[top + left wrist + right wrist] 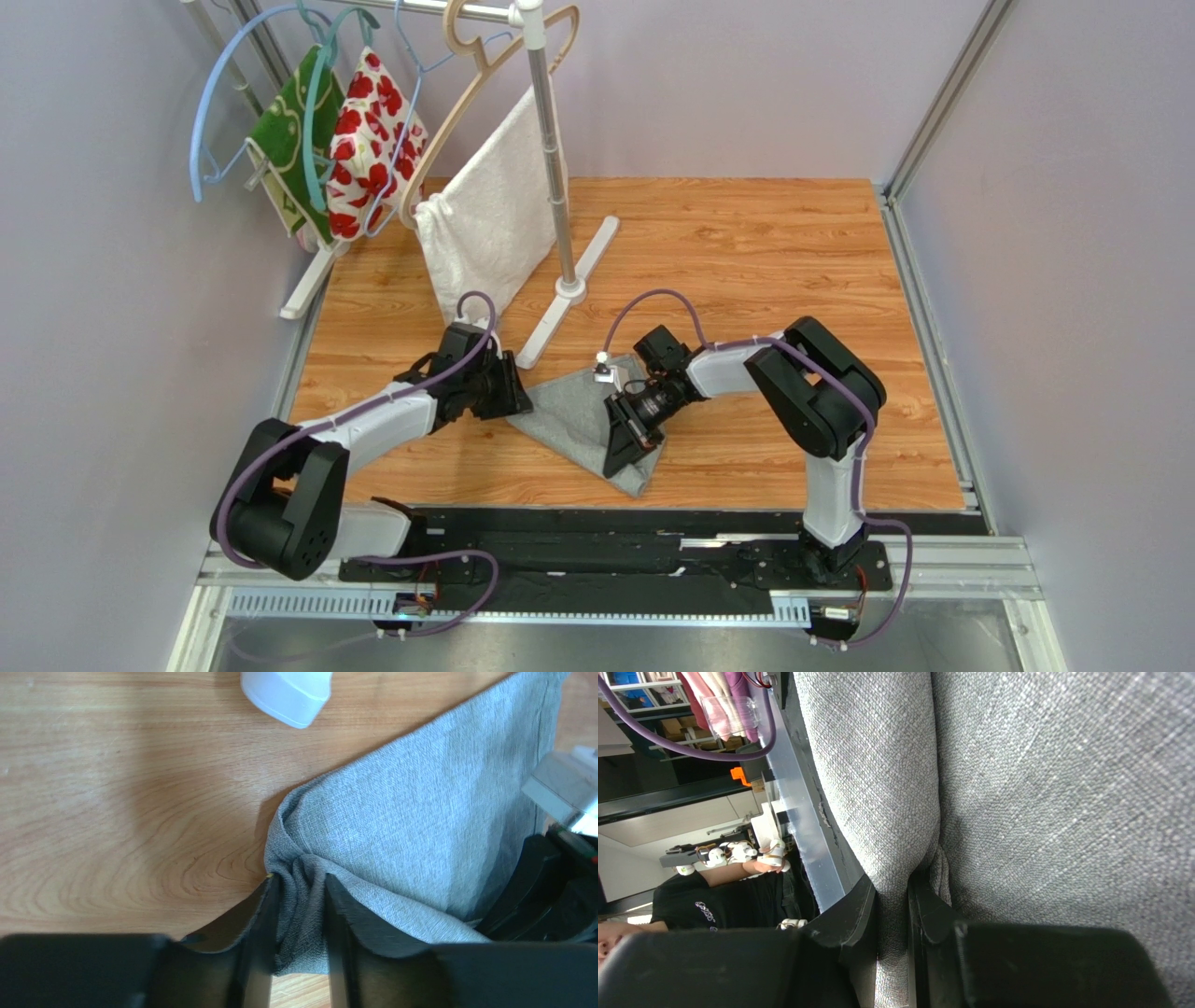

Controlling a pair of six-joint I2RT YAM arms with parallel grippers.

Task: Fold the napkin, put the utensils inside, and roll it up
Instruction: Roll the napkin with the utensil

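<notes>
The grey napkin [578, 415] lies rumpled on the wooden table between my two arms. My left gripper [514, 401] is at its left corner. In the left wrist view that gripper [300, 882] is shut on a bunched fold of the napkin [421, 812], with cloth filling the gap between the fingers. My right gripper [626, 445] is at the napkin's near right edge. The right wrist view shows this gripper [894, 889] shut on a raised ridge of the napkin [1053, 798]. The utensils are out of view.
A clothes rack pole [550, 154] stands at the back left, its white foot [286, 696] close to the napkin's left corner. On the rack hang a white towel [491, 210] and hangers with red-flowered fabric [368, 133] and green fabric [292, 140]. Bare wooden table [786, 252] extends to the right.
</notes>
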